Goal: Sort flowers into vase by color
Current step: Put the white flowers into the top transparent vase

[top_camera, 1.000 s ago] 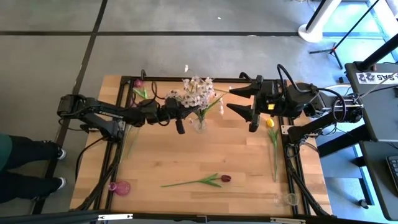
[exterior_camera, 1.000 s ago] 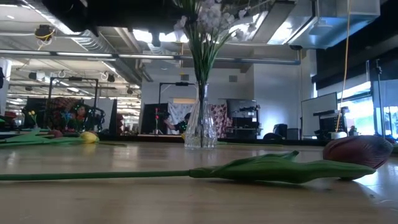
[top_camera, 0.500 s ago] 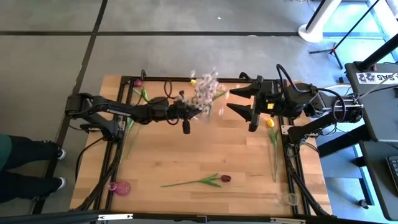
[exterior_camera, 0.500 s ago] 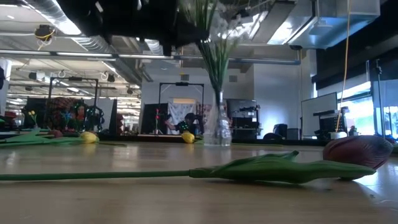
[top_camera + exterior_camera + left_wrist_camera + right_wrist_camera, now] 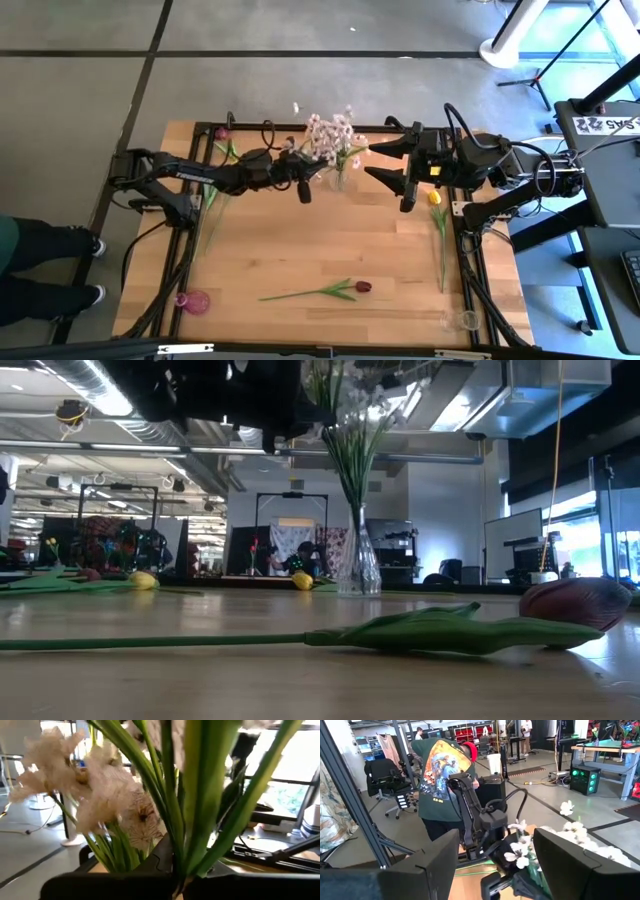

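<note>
Clamping the green stems of a spray of tiny white-pink blossoms [image 5: 334, 134], the left gripper [image 5: 306, 184] had its fingers drawn fully together beside the mouth of a clear glass bud vase [image 5: 358, 566] near the far middle of the wooden bench [image 5: 330, 250]. From its own wrist camera the stems [image 5: 172, 815] rose straight up out of the closed fingers, which suggests the grip was kept low on the bunch so the flower heads stayed free above the neck. The vase stood upright on the bench with the stems running down into it, so this colour group looked as good as placed.

Just across from the blossoms the right gripper [image 5: 388, 163] hung with its two dark fingers spread wide and nothing between them, pointed at the vase as though waiting its turn. Below it a yellow tulip bud on a green stem [image 5: 436, 198] lay by the right rail. A dark red tulip bud with a long green stem and leaf [image 5: 362, 287] lay flat toward the near edge, well apart from both arms. A small pink glass vase [image 5: 194, 301] sat at the near left corner and another clear one [image 5: 462, 320] at the near right, probably meant for the other colours.
</note>
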Robot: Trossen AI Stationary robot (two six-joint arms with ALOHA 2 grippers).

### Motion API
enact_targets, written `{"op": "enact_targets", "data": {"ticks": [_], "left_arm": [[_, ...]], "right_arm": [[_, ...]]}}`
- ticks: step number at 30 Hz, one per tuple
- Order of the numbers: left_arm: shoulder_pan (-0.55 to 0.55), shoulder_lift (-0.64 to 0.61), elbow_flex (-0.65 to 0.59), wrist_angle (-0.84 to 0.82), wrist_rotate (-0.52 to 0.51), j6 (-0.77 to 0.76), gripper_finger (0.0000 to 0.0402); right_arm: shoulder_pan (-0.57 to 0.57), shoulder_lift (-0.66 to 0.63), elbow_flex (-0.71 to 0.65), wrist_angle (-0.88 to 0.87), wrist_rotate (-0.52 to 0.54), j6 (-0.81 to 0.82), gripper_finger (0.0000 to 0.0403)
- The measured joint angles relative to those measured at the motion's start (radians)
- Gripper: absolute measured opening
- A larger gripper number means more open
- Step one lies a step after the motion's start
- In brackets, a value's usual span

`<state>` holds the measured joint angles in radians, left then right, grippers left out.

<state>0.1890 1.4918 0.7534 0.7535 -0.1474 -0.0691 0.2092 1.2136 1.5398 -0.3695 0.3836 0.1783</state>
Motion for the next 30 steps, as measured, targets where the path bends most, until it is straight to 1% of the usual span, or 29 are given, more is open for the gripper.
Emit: {"op": "enact_targets", "data": {"ticks": [3,6,9,14,20,22,24,26,28,30], "left_arm": [[0.023,0.004,0.055,-0.078,0.001,0.000,0.0003],[0.051,0.038,0.112,-0.132,0.011,0.000,0.0003],[0.062,0.091,0.152,-0.132,0.042,-0.003,0.0003],[0.048,0.166,0.215,-0.134,0.043,-0.002,0.0003],[0.040,0.167,0.262,-0.185,0.027,-0.001,0.0003],[0.041,0.166,0.278,-0.213,0.027,0.001,0.0003],[0.043,0.166,0.280,-0.220,0.028,0.000,0.0003],[0.043,0.165,0.280,-0.227,0.028,-0.006,0.0003],[0.042,0.164,0.280,-0.229,0.028,-0.007,0.0003],[0.042,0.164,0.280,-0.230,0.028,-0.007,0.0003]], "right_arm": [[0.000,0.000,0.000,0.005,0.000,0.000,0.0254],[0.000,0.000,0.000,0.009,0.000,0.000,0.0254],[0.000,0.000,0.000,0.009,0.000,0.000,0.0254],[0.000,0.000,0.000,0.009,0.001,0.000,0.0254],[0.000,0.000,0.000,-0.007,0.042,0.002,0.0254],[0.000,-0.003,0.001,-0.074,0.081,0.013,0.0254],[0.000,-0.010,0.000,-0.219,0.128,0.046,0.0254],[0.000,-0.011,-0.002,-0.401,0.144,0.118,0.0254],[0.000,-0.006,-0.045,-0.516,0.144,0.209,0.0254],[0.000,-0.003,-0.122,-0.540,0.134,0.257,0.0254]]}}
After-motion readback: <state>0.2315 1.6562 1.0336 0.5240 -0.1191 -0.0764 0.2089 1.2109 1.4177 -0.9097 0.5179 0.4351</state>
